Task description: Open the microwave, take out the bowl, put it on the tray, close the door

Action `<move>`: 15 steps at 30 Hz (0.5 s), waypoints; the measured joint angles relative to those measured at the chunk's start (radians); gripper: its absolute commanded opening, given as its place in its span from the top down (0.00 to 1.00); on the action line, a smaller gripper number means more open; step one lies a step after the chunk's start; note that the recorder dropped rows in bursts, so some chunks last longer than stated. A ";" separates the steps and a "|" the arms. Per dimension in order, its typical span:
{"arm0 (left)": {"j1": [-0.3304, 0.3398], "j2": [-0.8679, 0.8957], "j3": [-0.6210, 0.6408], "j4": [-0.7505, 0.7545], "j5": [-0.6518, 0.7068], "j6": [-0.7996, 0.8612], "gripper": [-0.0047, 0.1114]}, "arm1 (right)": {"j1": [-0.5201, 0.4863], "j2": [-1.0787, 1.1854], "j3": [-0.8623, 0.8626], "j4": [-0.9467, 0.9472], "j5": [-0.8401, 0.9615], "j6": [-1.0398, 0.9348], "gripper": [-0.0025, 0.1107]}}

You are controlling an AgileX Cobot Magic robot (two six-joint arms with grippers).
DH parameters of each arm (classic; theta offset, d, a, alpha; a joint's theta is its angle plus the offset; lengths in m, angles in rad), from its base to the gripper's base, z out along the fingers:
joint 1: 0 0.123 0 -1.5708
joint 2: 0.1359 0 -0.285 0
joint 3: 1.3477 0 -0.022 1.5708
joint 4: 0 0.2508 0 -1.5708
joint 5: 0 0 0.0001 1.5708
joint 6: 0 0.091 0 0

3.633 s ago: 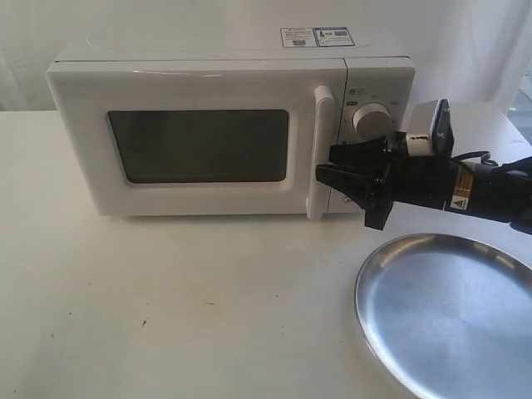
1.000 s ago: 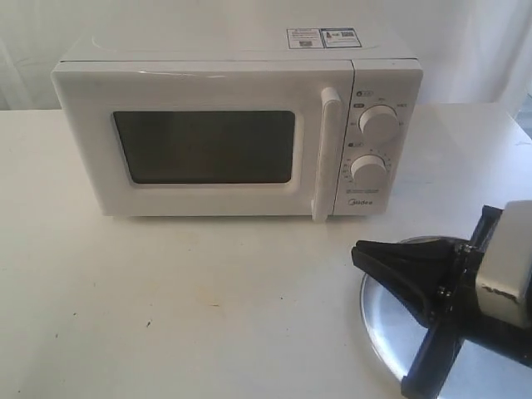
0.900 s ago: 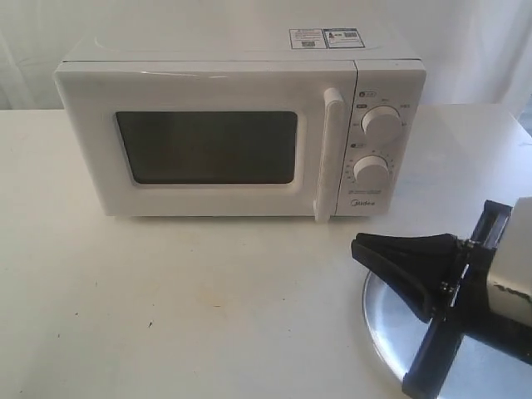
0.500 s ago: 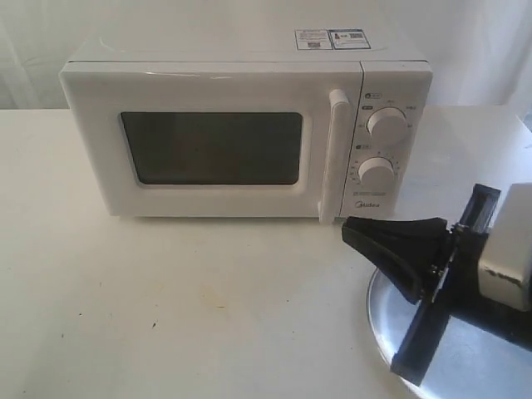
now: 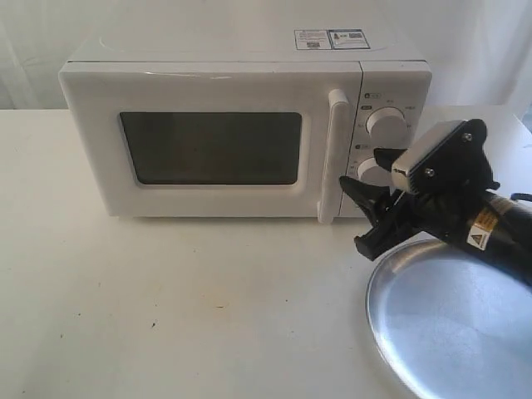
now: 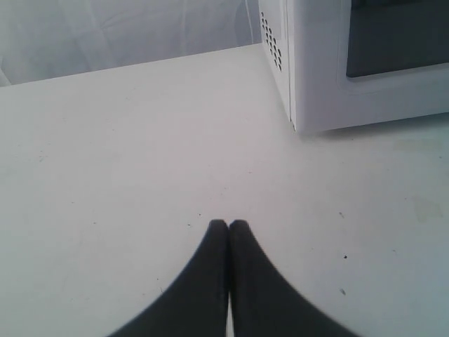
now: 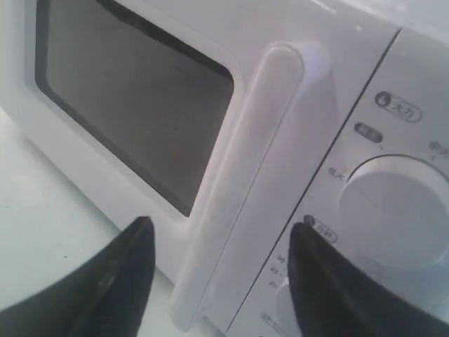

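The white microwave stands at the back of the table with its door closed. Its dark window shows nothing inside, so the bowl is hidden. My right gripper is open just right of the lower part of the vertical handle, in front of the dials. In the right wrist view the handle lies between the spread fingertips of the right gripper, apart from both. The silver tray lies empty at the front right. My left gripper is shut and empty over bare table, near the microwave's side.
Two round dials sit on the control panel right of the handle, and the right arm reaches over the tray's far rim. White cloth hangs behind the table.
The right gripper has lifted from over the tray and moved up and left towards the door handle, its fingers now spread just short of it. The door stays closed.
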 measured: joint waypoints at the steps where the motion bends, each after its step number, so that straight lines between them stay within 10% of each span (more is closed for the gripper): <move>1: 0.000 0.000 0.000 0.000 0.000 0.000 0.96 | 0.000 0.036 -0.019 -0.019 0.000 0.016 0.53; 15: 0.000 0.000 0.000 0.000 0.000 0.000 0.96 | 0.000 0.209 -0.144 -0.058 -0.085 0.063 0.55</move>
